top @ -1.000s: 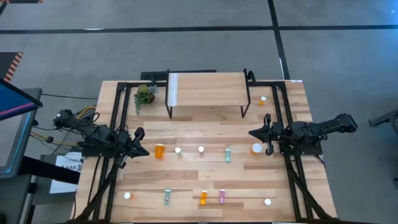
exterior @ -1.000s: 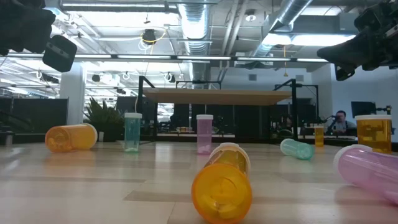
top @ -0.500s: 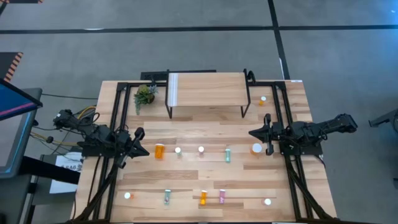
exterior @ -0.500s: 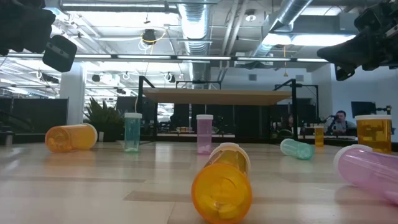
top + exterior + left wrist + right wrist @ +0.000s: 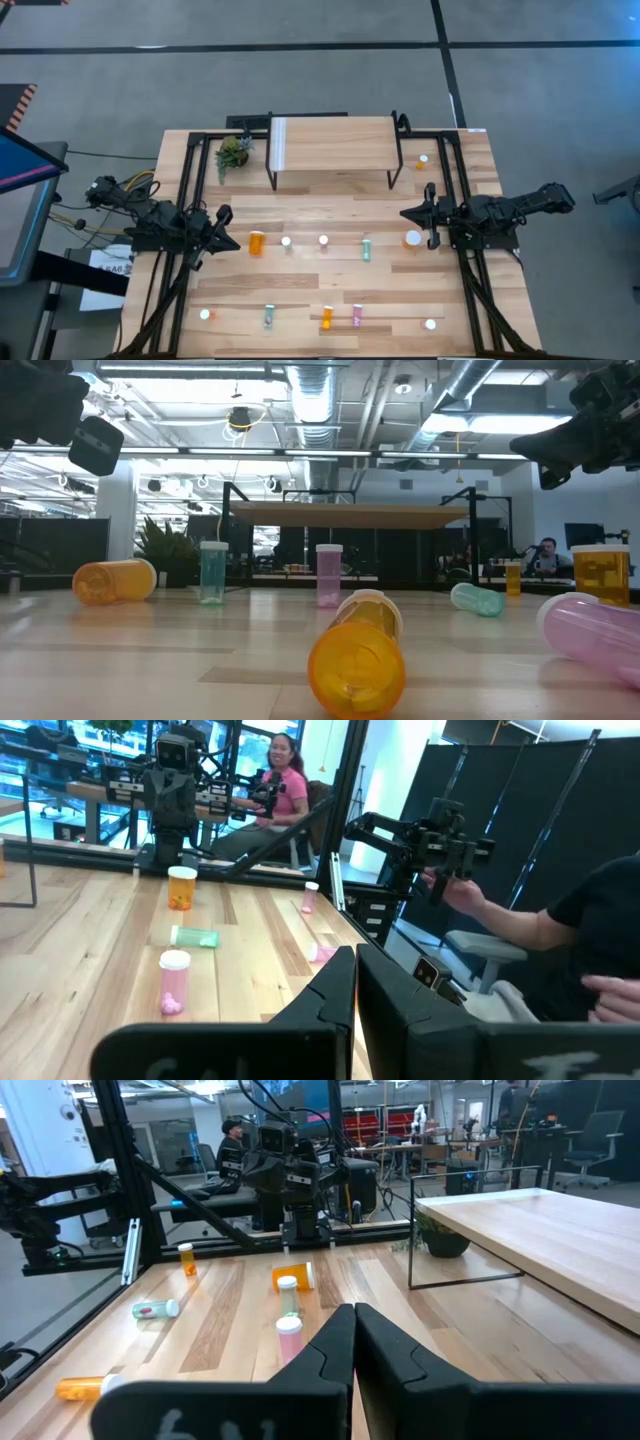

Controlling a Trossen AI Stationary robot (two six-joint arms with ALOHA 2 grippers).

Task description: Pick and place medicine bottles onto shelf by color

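Hovering at the left edge of the bench (image 5: 300, 205), my left claw (image 5: 226, 240) has its dark fingers pressed together and pinches nothing; my right claw (image 5: 408, 214) waits at the right edge, likewise pressed together and empty. From above, the medicine bottles (image 5: 257, 242) are mere coloured dots strung in one row across the middle and another row near the front edge. The low view gives them shape: smooth translucent cylinders with ribbed white caps, a fat orange bottle (image 5: 357, 656) lying with its round base toward the camera, a teal bottle (image 5: 213, 572) and a pink bottle (image 5: 329, 575) standing upright. The shelf (image 5: 330, 143) stands at the back edge, bare light wood on thin black legs, with a small green plant (image 5: 233, 153) beside its white end. My left wrist view alone shows a person's hand (image 5: 468, 896) beyond the bench.
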